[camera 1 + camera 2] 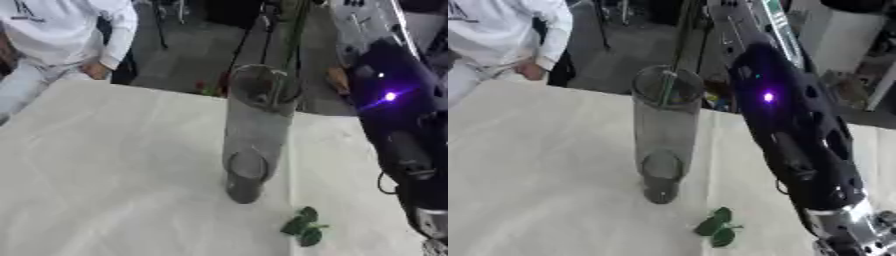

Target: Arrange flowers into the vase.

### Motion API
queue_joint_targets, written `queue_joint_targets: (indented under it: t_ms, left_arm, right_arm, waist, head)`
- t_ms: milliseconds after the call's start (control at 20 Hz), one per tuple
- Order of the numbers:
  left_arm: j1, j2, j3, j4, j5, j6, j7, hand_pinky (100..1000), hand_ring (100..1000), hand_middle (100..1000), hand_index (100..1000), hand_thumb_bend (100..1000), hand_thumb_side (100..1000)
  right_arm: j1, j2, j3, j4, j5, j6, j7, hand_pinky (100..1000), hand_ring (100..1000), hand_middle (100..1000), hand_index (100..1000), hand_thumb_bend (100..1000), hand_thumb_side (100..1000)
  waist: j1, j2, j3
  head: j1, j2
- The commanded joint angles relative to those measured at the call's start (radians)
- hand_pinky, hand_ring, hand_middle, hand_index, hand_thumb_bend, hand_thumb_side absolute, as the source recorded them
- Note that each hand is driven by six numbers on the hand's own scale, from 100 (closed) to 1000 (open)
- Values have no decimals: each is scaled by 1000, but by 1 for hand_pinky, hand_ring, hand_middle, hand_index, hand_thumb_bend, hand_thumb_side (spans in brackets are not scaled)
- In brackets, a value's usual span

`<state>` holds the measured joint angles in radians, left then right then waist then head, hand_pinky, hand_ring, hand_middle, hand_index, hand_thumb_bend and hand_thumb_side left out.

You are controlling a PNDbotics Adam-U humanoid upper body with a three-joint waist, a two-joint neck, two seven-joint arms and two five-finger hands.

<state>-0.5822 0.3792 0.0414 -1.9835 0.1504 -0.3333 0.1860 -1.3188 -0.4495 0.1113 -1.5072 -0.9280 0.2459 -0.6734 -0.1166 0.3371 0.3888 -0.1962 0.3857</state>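
Vase (254,135) of clear glass, a tall cylinder, stands upright near the middle of my table (105,175), which is draped in a pale, faintly wrinkled cloth. I cannot find either set of fingers, so their state is beyond me. My right arm (798,140), glossy black with a violet light, descends along the right side; the right eye view shows its silver lower segment far better. A thin green stem (293,55) rises from the vase mouth. A sprig of dark green leaves (302,227) lies near-right of the vase base.
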Motion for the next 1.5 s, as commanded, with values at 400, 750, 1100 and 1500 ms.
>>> queue_joint_targets:
  t_ms: [400,750,1100,1500]
  left_arm:
    - [-21,9,9,-16,4,0,0,787,943,902,963,100,1000]
    - [-12,21,9,-16,2,3,-1,787,942,902,963,100,1000]
    - [-3,30,11,-16,-1,5,0,788,942,902,963,100,1000]
    - [1,32,11,-16,-4,5,2,788,941,902,964,100,1000]
  right_arm:
    - [-18,-4,-16,-5,-33,-2,-5,100,100,100,100,192,445]
    - [-45,-39,-19,9,-16,-4,-6,100,100,100,100,246,461]
    - [-74,-81,-27,1,-7,-42,5,100,100,100,100,200,422]
    - [-83,-116,-35,6,-15,-83,28,100,100,100,100,196,417]
  waist:
    - [8,-15,2]
    - [5,-27,-7]
    - [6,-35,-18]
    - [14,-23,-15]
  head:
    - [8,-8]
    - [8,-19]
    - [-5,-27]
    - [-13,-37]
